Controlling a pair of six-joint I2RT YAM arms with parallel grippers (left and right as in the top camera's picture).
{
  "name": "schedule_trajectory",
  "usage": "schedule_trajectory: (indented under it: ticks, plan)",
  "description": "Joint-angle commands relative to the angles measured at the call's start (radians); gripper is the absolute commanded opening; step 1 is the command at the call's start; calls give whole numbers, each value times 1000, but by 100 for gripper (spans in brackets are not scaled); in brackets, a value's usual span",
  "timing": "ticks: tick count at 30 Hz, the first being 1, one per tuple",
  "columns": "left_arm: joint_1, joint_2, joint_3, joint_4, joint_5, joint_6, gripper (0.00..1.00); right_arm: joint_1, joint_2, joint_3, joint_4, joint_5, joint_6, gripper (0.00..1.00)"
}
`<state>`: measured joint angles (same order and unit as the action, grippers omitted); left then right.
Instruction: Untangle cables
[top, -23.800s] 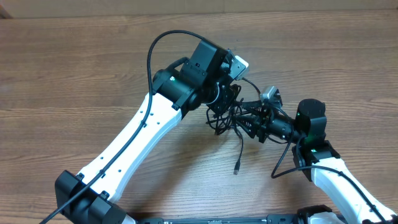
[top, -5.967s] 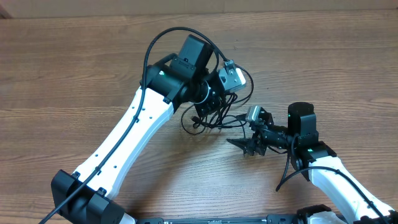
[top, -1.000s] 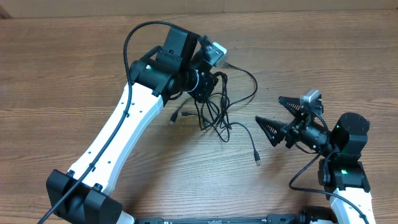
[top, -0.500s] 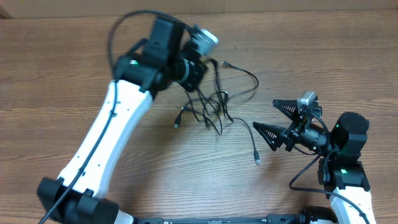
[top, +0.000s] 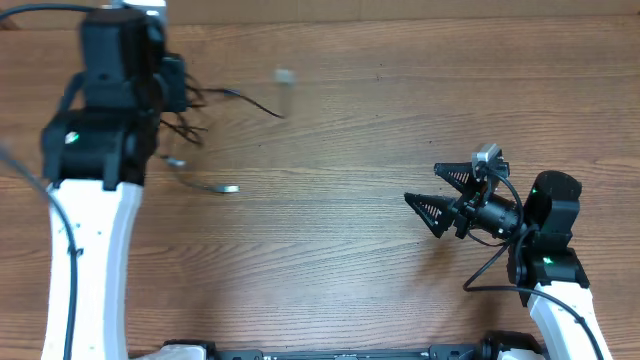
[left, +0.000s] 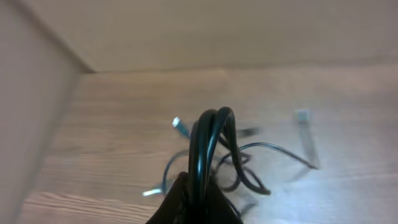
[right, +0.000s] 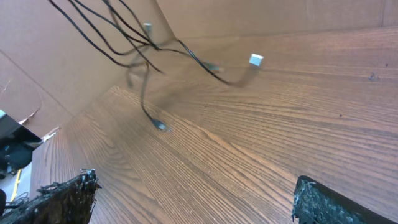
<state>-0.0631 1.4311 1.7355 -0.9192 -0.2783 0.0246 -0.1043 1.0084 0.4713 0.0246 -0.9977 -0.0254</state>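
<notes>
The cables (top: 196, 118) are a loose bunch of thin black cords at the table's far left, blurred and off the wood. My left gripper (top: 172, 84) is shut on them. In the left wrist view a loop of cable (left: 210, 140) rises from between the closed jaws (left: 199, 185), and strands with small plugs (left: 181, 126) hang beyond. One light plug end (top: 285, 76) trails to the right, a silvery one (top: 228, 187) hangs lower. My right gripper (top: 435, 192) stands wide open at the right, far from the bunch. Its fingers (right: 62, 200) frame bare wood, with the cables (right: 134, 43) far ahead.
A brown cardboard wall (left: 37, 87) runs along the table's back and left side, close to the left arm; it also shows in the right wrist view (right: 68, 68). Wood-grain tabletop (top: 330, 200) lies between the two arms.
The left arm has swung fast from the table's middle to the far left, carrying the whole bunch with it. The right gripper stayed open and shifted slightly left.
</notes>
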Motion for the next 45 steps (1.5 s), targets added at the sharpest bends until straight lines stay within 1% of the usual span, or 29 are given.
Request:
schedule_trajectory:
  ticks: [1,4,10,14,19,27,33,34,35,36,37,41,45]
  plan:
    - [-7,-50,30,18,19,27,4,-3,2,8,6,0,3,100]
    - [-24,-44,29,3,123,82,4,-3,2,8,15,1,3,100]
    - [-56,29,24,-67,274,85,4,-3,2,8,19,1,11,100]
    - [-90,125,13,-114,369,85,4,-3,2,8,23,1,26,100]
    - [-156,270,9,-125,464,85,4,-3,2,8,23,1,26,100]
    - [-306,479,9,-103,536,85,4,-3,2,8,23,1,26,100]
    - [-421,579,9,-59,545,84,4,-3,2,8,23,2,26,100]
    - [-437,589,9,-49,545,84,13,-3,2,8,23,2,26,100]
    - [-453,594,9,-39,545,84,54,-3,2,8,22,2,26,100]
    - [-460,598,9,-31,545,84,98,-3,2,8,23,2,26,100]
    - [-468,598,9,-24,544,84,100,-3,2,8,23,2,26,100]
    - [-473,598,10,-11,537,83,100,-3,2,8,23,2,26,100]
    - [-449,595,10,-14,538,51,100,-3,2,8,22,2,26,100]
